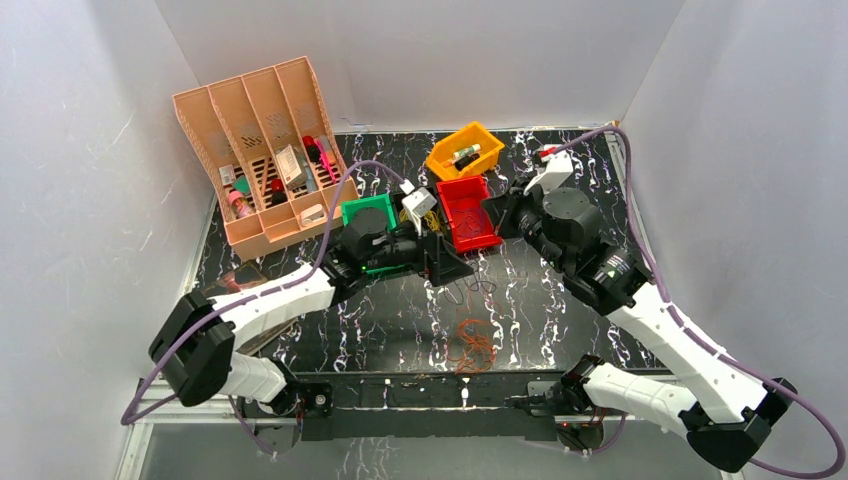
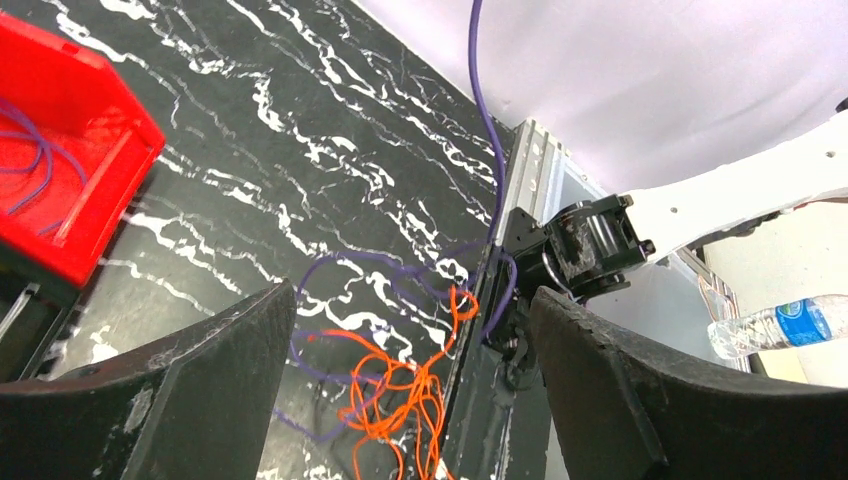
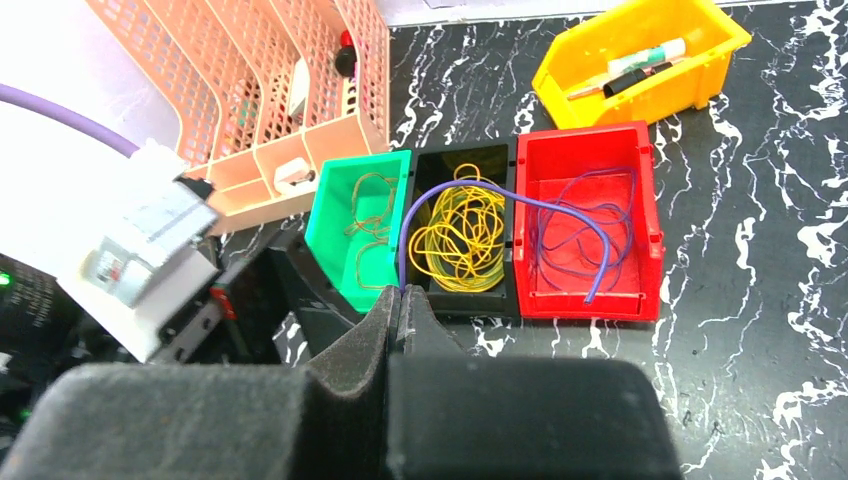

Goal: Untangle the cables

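A tangle of orange cables (image 1: pixel 470 345) lies near the table's front edge, with thin purple cables (image 2: pixel 330 300) looped through and beside it (image 2: pixel 400 385). My left gripper (image 2: pixel 412 295) hangs open above this tangle, nothing between its fingers (image 1: pixel 445 263). My right gripper (image 3: pixel 402 292) is shut on one purple cable (image 3: pixel 500 190) that arcs over the black bin (image 3: pixel 465 155) and ends in the air above the red bin (image 3: pixel 585 140), where more purple cables lie. Yellow cables fill the black bin. A few olive cables lie in the green bin (image 3: pixel 330 225).
A yellow bin (image 1: pixel 465 150) with markers stands behind the red bin (image 1: pixel 468 212). A peach divided organizer (image 1: pixel 260 150) with small items fills the back left. White walls enclose the table. The right arm's base (image 2: pixel 590 245) is bolted to the front rail by the tangle.
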